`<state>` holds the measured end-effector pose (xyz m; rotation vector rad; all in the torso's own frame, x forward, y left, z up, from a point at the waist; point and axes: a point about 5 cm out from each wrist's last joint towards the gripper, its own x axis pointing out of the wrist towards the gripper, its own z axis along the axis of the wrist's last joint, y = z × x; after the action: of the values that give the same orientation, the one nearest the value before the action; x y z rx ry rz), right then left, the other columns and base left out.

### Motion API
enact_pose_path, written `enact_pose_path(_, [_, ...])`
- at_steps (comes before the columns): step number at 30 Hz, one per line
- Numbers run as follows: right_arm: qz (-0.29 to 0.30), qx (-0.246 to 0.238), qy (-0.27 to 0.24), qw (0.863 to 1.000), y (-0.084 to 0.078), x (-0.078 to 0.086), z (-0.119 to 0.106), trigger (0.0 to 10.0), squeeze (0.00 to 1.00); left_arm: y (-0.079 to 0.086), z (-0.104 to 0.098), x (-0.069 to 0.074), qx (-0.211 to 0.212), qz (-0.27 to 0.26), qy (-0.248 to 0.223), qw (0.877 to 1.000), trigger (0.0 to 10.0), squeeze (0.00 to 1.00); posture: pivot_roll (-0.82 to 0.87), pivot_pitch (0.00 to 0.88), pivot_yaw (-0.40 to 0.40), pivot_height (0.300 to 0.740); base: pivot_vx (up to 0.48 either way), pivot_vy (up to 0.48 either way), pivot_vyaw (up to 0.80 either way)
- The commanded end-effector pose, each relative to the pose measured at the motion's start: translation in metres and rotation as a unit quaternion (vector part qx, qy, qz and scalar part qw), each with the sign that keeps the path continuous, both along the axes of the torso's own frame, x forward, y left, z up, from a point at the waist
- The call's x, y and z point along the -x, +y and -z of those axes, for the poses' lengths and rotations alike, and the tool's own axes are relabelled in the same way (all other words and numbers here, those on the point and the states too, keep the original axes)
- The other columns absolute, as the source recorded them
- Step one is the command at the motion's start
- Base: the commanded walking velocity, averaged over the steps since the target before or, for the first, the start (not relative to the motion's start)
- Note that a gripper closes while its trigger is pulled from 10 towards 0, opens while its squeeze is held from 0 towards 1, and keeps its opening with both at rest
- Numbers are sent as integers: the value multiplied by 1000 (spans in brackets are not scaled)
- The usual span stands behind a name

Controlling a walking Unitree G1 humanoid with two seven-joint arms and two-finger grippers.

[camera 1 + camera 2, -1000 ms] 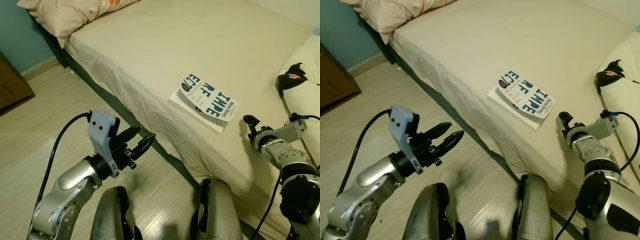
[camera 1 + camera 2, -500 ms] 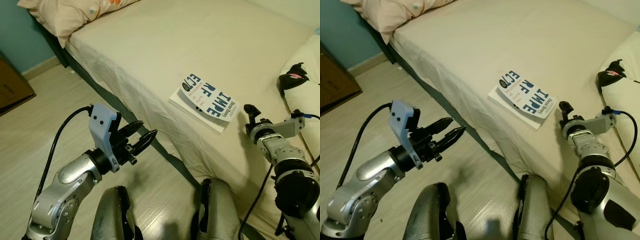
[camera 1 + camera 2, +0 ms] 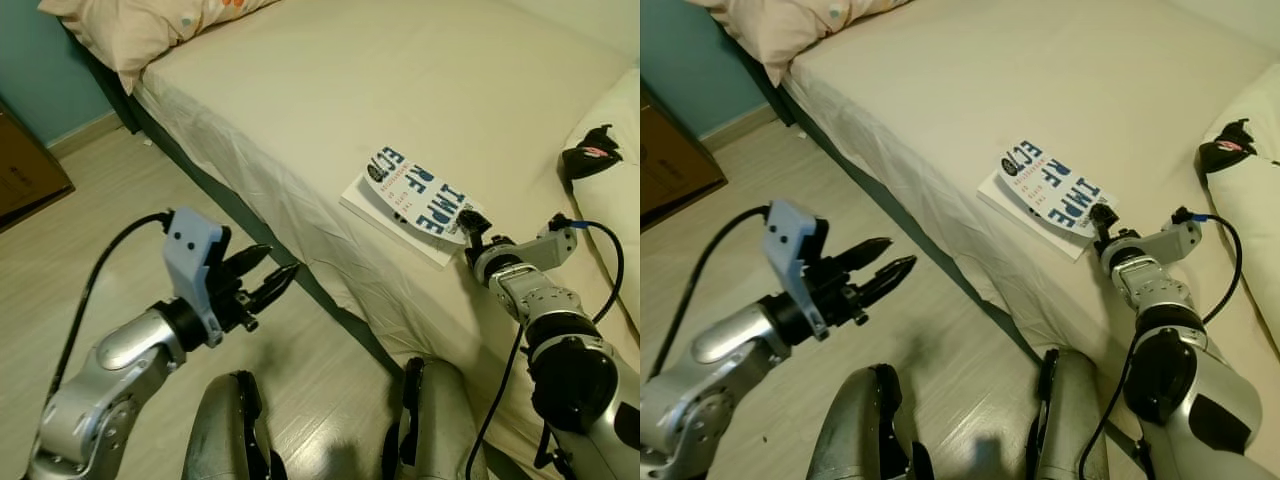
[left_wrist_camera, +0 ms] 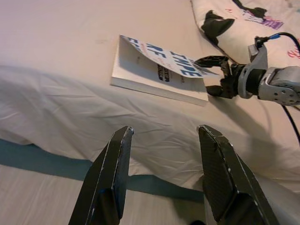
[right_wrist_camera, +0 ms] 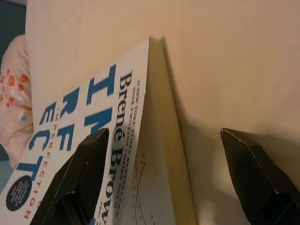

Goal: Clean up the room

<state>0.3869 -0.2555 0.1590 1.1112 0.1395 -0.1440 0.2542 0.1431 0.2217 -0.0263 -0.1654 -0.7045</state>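
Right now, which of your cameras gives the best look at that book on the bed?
The left eye view: the whole book lies near the bed's edge, cover lifted, with the right gripper at its corner. The right eye view matches. The left wrist view shows it side-on, farther off. The right wrist view shows a close-up of its cover and page edges.

floor (image 3: 70, 230): pale wood | wall (image 3: 25, 70): teal | bed (image 3: 330, 90): cream sheet

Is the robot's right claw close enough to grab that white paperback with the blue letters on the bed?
Probably yes. The right gripper is open right at the near edge of the white paperback book with blue letters, one finger over its lifted cover and one beside its pages. Nothing on the beige bedsheet lies between them.
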Motion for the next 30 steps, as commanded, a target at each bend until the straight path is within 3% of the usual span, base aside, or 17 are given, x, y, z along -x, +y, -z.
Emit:
enact_pose_path(1, [-29,-8,50,998,17,6,26,10000,310,4,0,5,-9,5,6,1000,10000,0,212,400,95,536,0,0,0])
enact_pose_path(2, [-29,-8,50,998,17,6,26,10000,310,4,0,5,-9,5,6,1000,10000,0,212,400,95,536,0,0,0])
enact_pose_path(3, [-27,-15,43,999,19,5,25,10000,133,5,-1,5,-10,3,6,1000,10000,0,222,405,95,536,0,0,0])
enact_pose_path(7, [-13,-47,20,999,21,3,22,10000,0,8,-3,7,-13,-2,3,1000,10000,0,233,410,97,536,0,0,0])
enact_pose_path(11, [-8,-72,7,997,23,1,20,10000,0,9,-4,7,-14,-3,3,1000,10000,0,236,414,96,536,0,0,0])
enact_pose_path(15, [-43,-109,-36,992,39,-6,7,10000,0,9,-5,8,-15,-5,5,1000,10000,0,241,417,95,536,0,0,0])
enact_pose_path(26, [-58,-116,-52,990,46,-10,-1,10000,0,9,-4,10,-16,-6,11,1000,10000,0,242,421,96,536,0,0,0])
enact_pose_path(28, [-53,-114,-51,991,45,-9,0,1412,0,9,-3,10,-16,-7,12,1000,10000,0,239,420,96,536,0,0,0])
enact_pose_path(30, [-50,-114,-51,991,44,-9,1,1412,0,8,-3,10,-17,-7,12,1000,10000,0,237,419,96,536,0,0,0])
